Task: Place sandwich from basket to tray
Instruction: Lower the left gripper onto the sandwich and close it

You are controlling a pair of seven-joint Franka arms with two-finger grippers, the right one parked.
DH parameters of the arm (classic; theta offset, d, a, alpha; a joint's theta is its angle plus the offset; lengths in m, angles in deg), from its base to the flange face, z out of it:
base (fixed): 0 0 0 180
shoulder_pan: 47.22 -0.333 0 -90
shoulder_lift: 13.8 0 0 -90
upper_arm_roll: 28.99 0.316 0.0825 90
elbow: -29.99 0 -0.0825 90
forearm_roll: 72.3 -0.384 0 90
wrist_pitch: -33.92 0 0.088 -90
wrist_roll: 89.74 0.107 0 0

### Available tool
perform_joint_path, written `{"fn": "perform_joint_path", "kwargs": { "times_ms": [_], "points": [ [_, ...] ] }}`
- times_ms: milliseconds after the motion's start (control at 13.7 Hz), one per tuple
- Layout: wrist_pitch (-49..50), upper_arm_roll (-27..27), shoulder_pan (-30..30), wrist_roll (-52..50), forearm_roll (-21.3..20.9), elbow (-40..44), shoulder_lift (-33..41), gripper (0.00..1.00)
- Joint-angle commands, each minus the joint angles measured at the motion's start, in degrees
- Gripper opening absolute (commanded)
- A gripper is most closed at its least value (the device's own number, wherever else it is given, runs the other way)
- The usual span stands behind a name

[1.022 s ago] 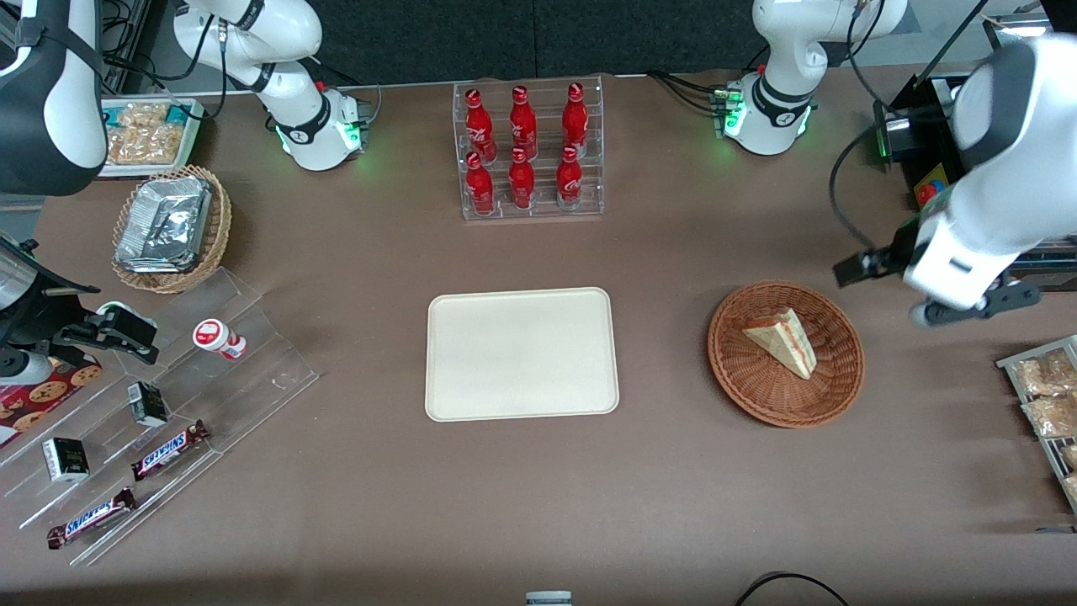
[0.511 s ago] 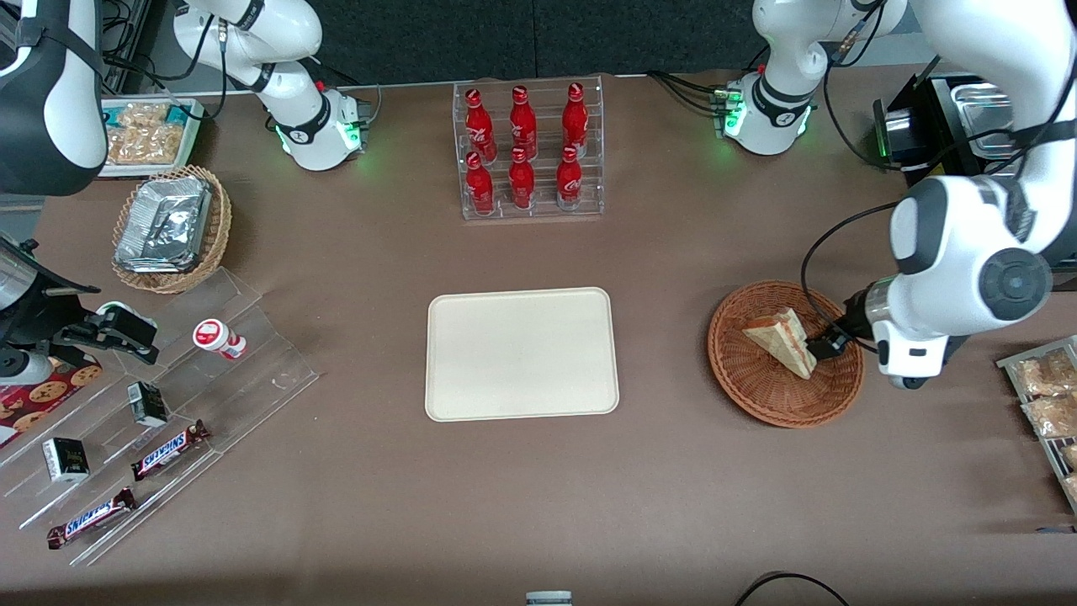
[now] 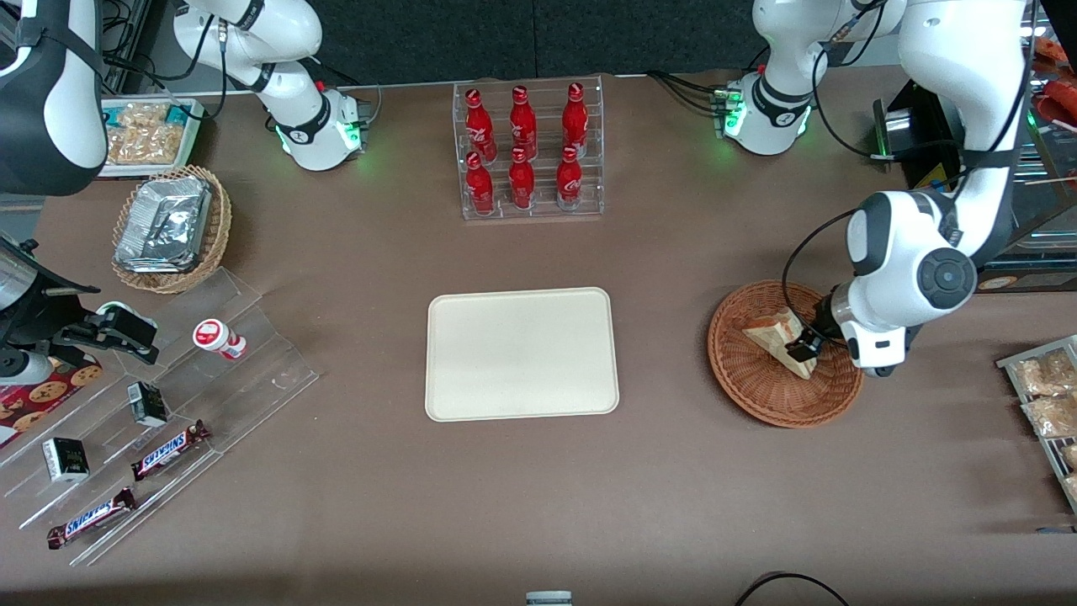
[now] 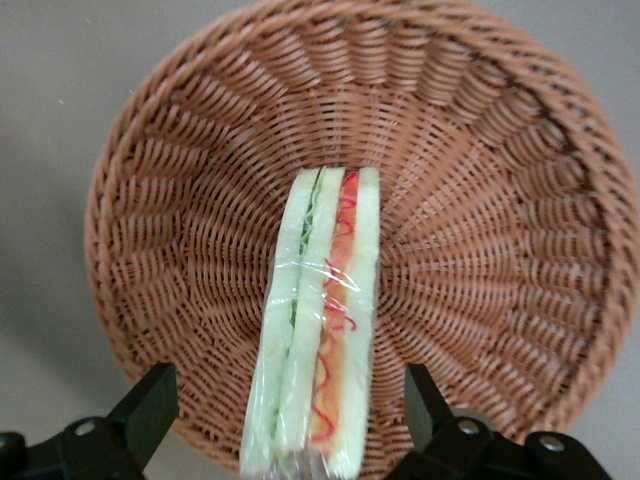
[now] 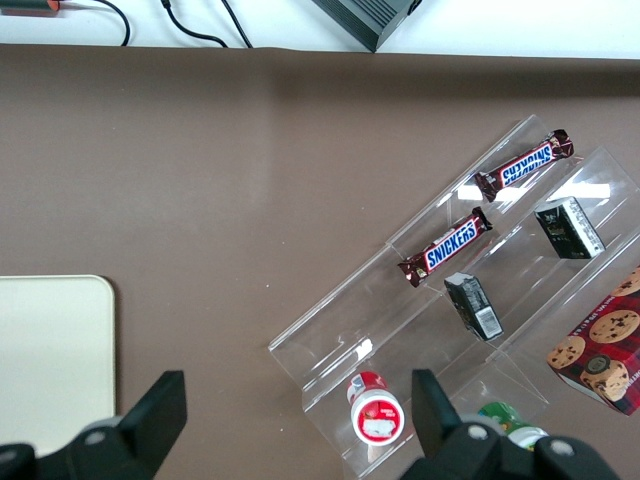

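The gripper [image 4: 290,415] hangs over the basket [image 3: 757,396] with its jaws spread wide, one finger [image 4: 150,405] on each side of the sandwich [image 4: 320,330] and clear of it, gripping nothing. The sandwich (a plastic-wrapped wedge of pale bread with green and red filling along its cut edge) lies in the round, reddish-brown wicker basket, which sits on a matte brown table [image 3: 522,505] toward the working arm's end. The flat cream tray [image 3: 522,353], rectangular with rounded corners, lies well apart from the basket, at the table's middle.
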Motion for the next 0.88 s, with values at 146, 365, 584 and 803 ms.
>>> {"fn": "perform_joint_path", "kwargs": {
  "times_ms": [146, 365, 584, 803],
  "points": [
    [-6.31, -0.15, -0.06, -0.93, 1.38, -4.13, -0.02, 1.0],
    [-10.26, -0.15, 0.11, -0.93, 1.82, -4.92, -2.39, 1.0],
    [-13.44, -0.15, 0.29, -0.93, 2.61, -5.71, -4.07, 0.99],
    [-13.79, -0.33, 0.47, -0.85, 2.53, -5.36, -4.95, 0.41]
  ]
}}
